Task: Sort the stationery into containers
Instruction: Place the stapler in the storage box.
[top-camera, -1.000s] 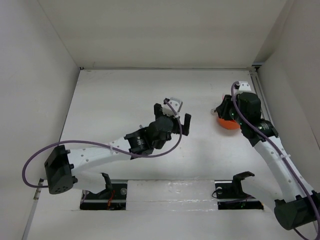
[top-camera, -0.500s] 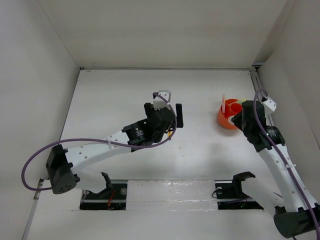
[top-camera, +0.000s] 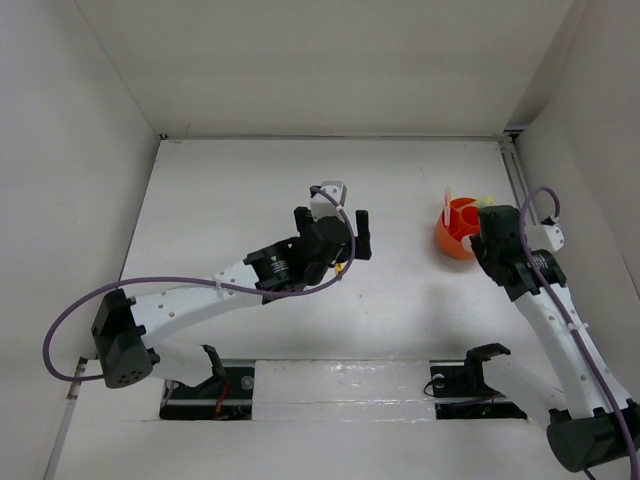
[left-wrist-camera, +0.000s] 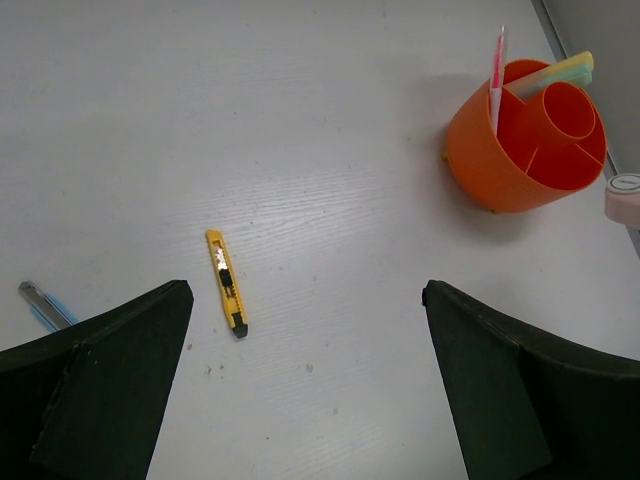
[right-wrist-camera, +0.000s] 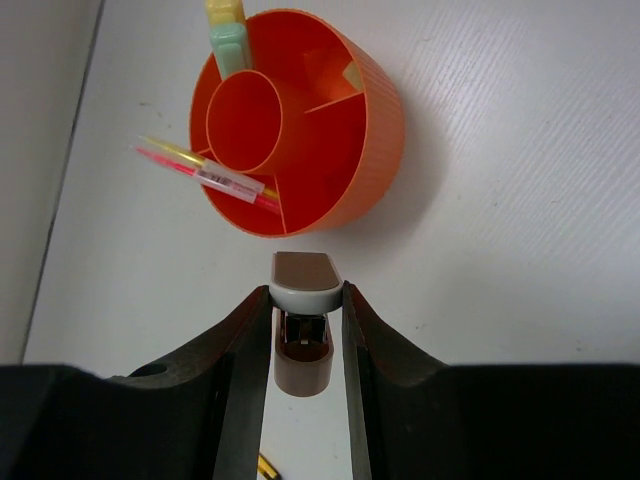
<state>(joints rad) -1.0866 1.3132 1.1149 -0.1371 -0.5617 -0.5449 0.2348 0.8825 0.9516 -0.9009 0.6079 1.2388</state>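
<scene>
The round orange tub (top-camera: 456, 230) stands at the right, and its dividers show in the right wrist view (right-wrist-camera: 300, 120). A red pen (left-wrist-camera: 497, 70) and a pale yellow pen (right-wrist-camera: 175, 152) lean in it, with a pale green marker (right-wrist-camera: 230, 40) and a yellow one. My right gripper (right-wrist-camera: 307, 300) is shut on the small grey-pink piece (right-wrist-camera: 305, 280), held just beside the tub. My left gripper (left-wrist-camera: 305, 292) is open and empty above the table. A yellow-black pen-like piece (left-wrist-camera: 226, 296) lies below it, and a blue pen (left-wrist-camera: 45, 305) at the left edge. The eraser is out of view.
White walls enclose the table on the left, back and right. The tub sits close to the right wall rail (top-camera: 515, 175). The right arm (top-camera: 545, 310) runs along the right side, and the left arm (top-camera: 200, 305) crosses the table's middle.
My right gripper has drawn back off the top of the tub toward the right and near side, uncovering it. My left gripper has turned and shifted slightly left.
</scene>
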